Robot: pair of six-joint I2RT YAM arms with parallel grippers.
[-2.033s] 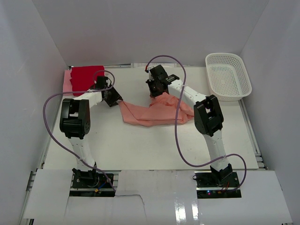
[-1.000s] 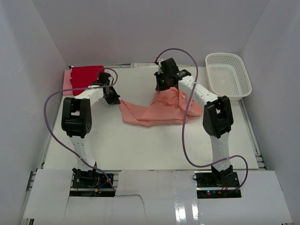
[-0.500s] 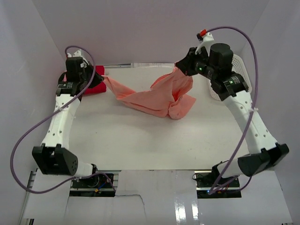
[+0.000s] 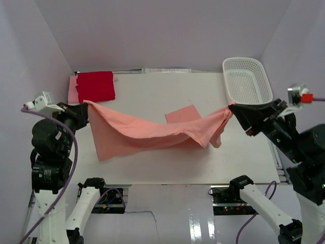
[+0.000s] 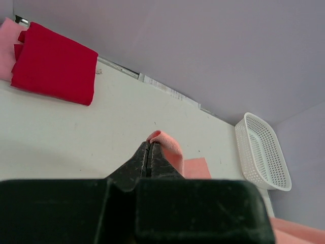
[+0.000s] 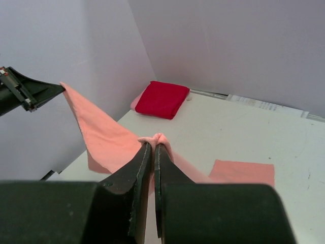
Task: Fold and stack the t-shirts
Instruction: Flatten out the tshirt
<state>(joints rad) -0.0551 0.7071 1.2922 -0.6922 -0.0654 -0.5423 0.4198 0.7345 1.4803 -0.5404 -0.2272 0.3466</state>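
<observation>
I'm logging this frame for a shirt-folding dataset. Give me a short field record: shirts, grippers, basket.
held shirt: salmon t-shirt, stretched between both grippers, sagging in the middle
left gripper: shut on one end of the shirt
right gripper: shut on the opposite end
stack: red folded t-shirt lying on a pink t-shirt, far left corner
basket: white mesh basket, far right, empty
</observation>
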